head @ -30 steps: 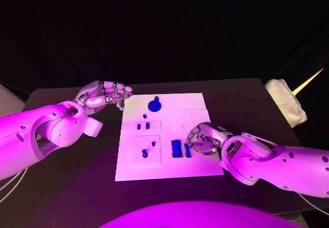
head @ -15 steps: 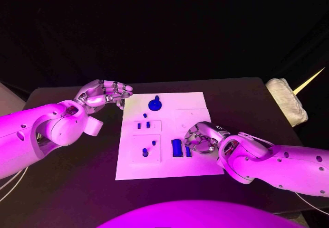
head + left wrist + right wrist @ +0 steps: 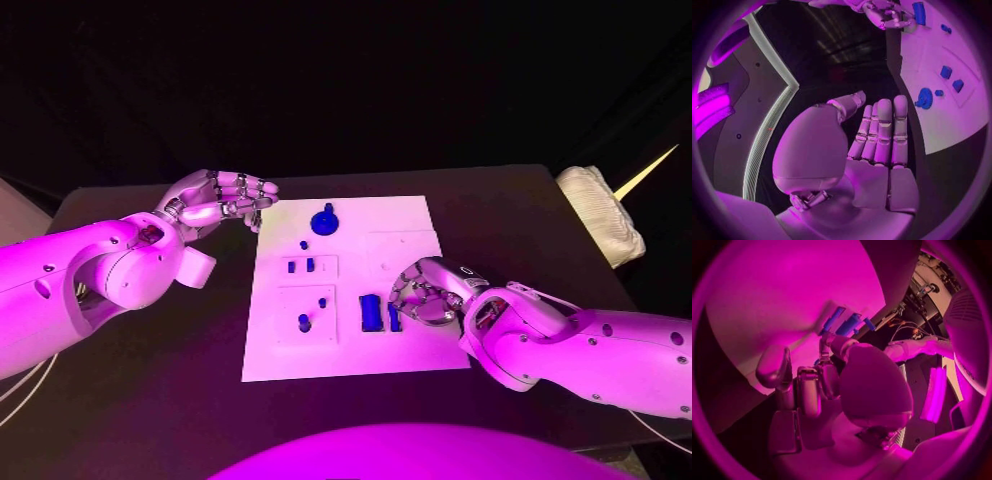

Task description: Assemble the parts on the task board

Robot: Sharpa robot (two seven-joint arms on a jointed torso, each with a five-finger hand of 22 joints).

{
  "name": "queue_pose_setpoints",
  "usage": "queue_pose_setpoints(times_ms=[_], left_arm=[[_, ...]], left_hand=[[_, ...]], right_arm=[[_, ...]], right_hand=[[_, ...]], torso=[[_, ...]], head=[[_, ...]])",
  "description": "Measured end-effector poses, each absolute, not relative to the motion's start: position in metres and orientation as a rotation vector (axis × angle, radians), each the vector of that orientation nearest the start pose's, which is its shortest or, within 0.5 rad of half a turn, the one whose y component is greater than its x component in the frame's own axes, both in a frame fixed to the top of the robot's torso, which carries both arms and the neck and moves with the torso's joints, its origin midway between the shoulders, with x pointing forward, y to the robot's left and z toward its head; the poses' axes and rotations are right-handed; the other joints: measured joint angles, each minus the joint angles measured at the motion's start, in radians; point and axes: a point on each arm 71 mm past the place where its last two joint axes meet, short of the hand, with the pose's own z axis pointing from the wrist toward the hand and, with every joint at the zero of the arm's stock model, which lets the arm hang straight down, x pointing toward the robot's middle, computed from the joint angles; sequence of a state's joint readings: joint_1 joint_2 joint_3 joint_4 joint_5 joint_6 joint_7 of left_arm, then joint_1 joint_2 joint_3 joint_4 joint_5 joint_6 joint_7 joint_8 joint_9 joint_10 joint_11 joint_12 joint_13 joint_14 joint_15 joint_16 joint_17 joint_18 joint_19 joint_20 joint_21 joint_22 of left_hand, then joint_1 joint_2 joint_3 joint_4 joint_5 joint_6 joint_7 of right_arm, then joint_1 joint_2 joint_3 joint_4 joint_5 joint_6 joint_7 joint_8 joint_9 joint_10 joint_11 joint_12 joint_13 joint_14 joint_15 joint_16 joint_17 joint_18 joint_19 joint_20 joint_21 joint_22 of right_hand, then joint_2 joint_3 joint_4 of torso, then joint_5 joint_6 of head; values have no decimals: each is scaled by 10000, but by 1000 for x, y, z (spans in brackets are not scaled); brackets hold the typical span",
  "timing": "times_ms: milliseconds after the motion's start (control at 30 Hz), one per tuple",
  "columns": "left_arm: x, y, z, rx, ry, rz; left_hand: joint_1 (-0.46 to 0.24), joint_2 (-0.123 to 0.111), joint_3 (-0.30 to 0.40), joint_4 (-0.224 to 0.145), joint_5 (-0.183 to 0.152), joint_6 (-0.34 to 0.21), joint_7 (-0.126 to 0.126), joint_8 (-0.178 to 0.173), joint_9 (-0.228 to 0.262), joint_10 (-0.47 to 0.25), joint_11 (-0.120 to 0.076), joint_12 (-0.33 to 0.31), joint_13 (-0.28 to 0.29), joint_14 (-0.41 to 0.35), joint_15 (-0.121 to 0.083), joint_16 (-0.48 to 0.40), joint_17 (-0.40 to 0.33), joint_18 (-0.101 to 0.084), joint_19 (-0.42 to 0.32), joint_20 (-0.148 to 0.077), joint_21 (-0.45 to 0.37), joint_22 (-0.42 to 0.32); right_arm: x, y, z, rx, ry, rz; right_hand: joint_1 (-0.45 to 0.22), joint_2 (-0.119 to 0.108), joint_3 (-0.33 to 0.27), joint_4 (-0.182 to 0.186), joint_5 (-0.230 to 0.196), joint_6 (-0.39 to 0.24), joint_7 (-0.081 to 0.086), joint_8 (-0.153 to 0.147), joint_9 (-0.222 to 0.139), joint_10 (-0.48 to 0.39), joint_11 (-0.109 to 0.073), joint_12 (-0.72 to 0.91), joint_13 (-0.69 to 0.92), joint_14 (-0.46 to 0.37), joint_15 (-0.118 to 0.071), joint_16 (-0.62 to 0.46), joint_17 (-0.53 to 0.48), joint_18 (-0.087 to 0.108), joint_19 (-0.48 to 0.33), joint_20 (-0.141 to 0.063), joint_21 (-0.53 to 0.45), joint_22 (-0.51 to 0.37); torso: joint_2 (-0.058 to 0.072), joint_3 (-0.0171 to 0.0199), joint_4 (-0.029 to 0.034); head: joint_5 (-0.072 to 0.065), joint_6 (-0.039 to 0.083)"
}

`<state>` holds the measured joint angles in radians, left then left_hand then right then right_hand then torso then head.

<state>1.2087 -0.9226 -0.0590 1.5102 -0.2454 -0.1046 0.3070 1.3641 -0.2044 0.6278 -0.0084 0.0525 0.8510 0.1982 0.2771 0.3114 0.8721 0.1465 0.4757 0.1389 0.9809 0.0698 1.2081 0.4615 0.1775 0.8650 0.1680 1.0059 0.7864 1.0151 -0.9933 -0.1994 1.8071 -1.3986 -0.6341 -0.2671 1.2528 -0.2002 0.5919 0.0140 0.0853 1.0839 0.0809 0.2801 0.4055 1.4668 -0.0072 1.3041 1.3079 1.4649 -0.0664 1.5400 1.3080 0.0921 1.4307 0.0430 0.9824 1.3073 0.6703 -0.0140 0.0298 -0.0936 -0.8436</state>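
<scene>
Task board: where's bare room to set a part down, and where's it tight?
Free: the task board far right corner, beyond the right hand, and the near strip along its front edge. Crowded: the left column of small blue parts, and the two upright blue bars right beside the right hand. The left hand sits off the far left corner.

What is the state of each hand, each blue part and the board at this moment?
Left hand: beside the board's far left corner, fingers extended, holding nothing.
Right hand: over the board's right side, at the upright blue parts; grip unclear.
Upright blue parts: standing side by side.
Round blue part: lying on the board.
Task board: flat on the table.
</scene>
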Motion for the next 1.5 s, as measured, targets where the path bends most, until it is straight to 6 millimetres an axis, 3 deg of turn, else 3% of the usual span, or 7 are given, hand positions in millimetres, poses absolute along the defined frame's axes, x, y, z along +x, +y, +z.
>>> queue_pose_setpoints(times_ms=[533, 600, 733, 1167, 1300, 1433, 1500], left_arm=[[489, 237, -194, -8944, 16383, -15181], [490, 237, -197, -9125, 16268, -15214], [494, 240, -202, -9625, 15838, -15265], [516, 245, -240, -11768, 13846, -15082], [516, 246, -242, -11809, 13814, -15023], [514, 242, -241, -11836, 13830, -15057], [511, 238, -241, -11872, 13851, -15084]], left_hand=[[-19, -18, -46, 104, 0, -55, 55, 0, 5, -127, 55, 124, 0, -789, 114, -793, -401, 0, -403, 110, -625, -280], [-100, -12, -126, 184, 0, -93, 92, 0, 19, -128, 55, 201, 0, -1049, 144, -1184, -590, 1, -606, 130, -926, -450], [-200, -14, -269, 410, 0, -142, 116, 0, 57, -180, 107, 55, -200, -1703, 338, -3009, -1410, 1, -1133, 342, -2113, -1148], [-66, 120, -1385, 998, 0, -680, -217, -377, -505, 364, 395, -2888, -752, -2112, 1001, -8701, -2949, 0, -1572, 1153, -6870, -4449], [-1407, 828, -3008, 705, -154, -3149, -819, -1179, -1374, -2519, -177, -3588, -960, -4543, 484, -9917, -3513, -517, -3790, 269, -8030, -5656], [-3272, 1406, -4569, 408, -330, -5707, -1371, -1942, -2204, -5480, -793, -4151, -1166, -7056, -84, -10952, -4038, -1114, -6111, -665, -9001, -6709], [-4343, 1601, -5087, 308, -372, -6556, -1556, -2188, -2480, -6463, -1001, -4334, -1231, -7891, -269, -11293, -4215, -1252, -6881, -971, -9321, -7061]], right_arm=[[410, -225, -229, 3235, 15239, 8840], [424, -232, -229, 3792, 15073, 8830], [449, -240, -232, 5028, 14877, 9011], [515, -246, -249, 8476, 14379, 10524], [515, -245, -249, 8602, 14364, 10638], [510, -240, -247, 8796, 14282, 10824], [505, -232, -246, 9014, 14215, 11086]], right_hand=[[-157, -157, -260, 264, 1021, -876, 437, -366, -268, -965, 425, -2182, -267, 4, 267, -854, -60, 426, -1019, 273, -3274, -456], [-115, -116, -260, 264, 1029, -1083, 482, -365, -273, -2129, 531, -4534, -1696, -192, 394, -1914, -1339, 782, -1906, 335, -5689, -1419], [42, 42, 14, 194, 1029, -1441, 719, -365, -262, -3619, 815, -7878, -4289, -2249, 635, -6201, -5867, 780, -2949, 582, -7421, -2520], [3, -27, 217, 417, 863, -1812, 1312, -673, -517, -3663, 1520, -12042, -10395, -4345, 1772, -12265, -8621, 780, -5579, 1856, -9197, -6390], [-1260, 565, -1812, 244, 336, -4742, 659, -1388, -1675, -4751, 1097, -12420, -11447, -6160, 1438, -13425, -10153, 366, -8353, 1163, -9403, -8748], [-3044, 1266, -3791, 56, -237, -7685, -65, -2073, -2822, -8532, 610, -12719, -12237, -10117, 1065, -14380, -11562, -253, -11227, 397, -9613, -10834], [-5332, 1487, -4437, -5, -422, -8639, -293, -2288, -3195, -10361, 444, -12816, -12494, -11486, 943, -14688, -12023, -392, -12160, 148, -9651, -11513]], torso=[[-221, -88, -45], [-297, -126, -67], [-450, -204, -133], [-811, -305, -127], [-834, -305, -108], [-855, -270, -132], [-889, -233, -147]], head=[[-71, 211], [-71, 257], [-5, 454], [222, 1484], [243, 1547], [307, 1616], [379, 1711]])
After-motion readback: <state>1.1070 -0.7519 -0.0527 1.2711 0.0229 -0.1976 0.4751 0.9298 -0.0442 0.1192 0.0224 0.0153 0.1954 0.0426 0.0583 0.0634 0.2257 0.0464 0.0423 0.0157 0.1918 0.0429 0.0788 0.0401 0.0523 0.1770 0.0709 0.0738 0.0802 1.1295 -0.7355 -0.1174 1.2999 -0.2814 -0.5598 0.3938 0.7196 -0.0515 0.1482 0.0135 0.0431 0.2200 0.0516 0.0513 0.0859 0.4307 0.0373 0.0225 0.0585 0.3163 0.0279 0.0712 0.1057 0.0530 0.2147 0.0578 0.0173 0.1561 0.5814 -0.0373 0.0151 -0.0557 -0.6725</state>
